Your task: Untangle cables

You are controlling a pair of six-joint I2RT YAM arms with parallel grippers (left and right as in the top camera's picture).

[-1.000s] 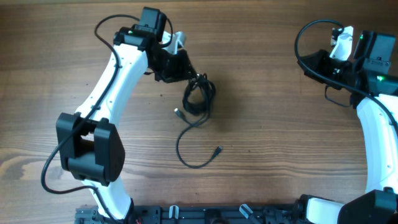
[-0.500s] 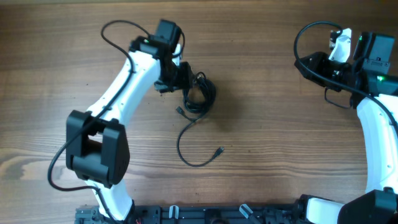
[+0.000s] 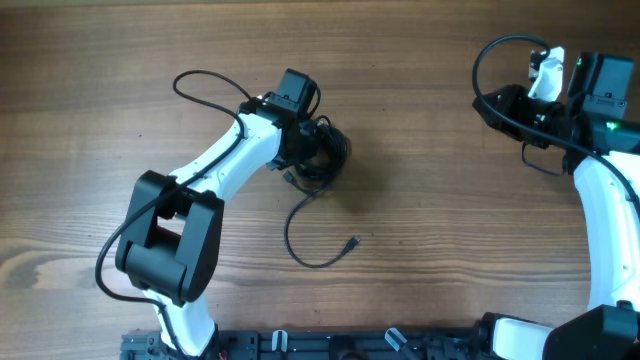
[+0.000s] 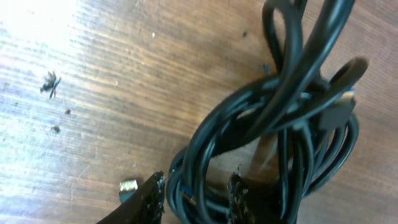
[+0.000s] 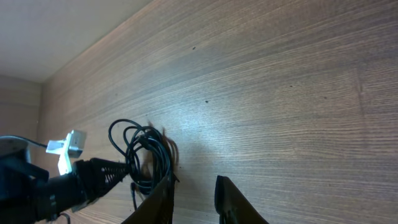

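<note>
The left end effector (image 4: 197, 194) is narrow, its fingertips straddling strands of the cables (image 4: 273, 118); whether it pinches them I cannot tell. The bundle lies mid-tabletop (image 3: 450, 200). The right end effector (image 5: 194, 196), well apart, is slightly parted and empty.

Soft, even light fell on the table (image 3: 430, 200) from overhead. In the left wrist view, glare whitened a patch of wood, and the close cables (image 4: 280, 124) were blurred.
</note>
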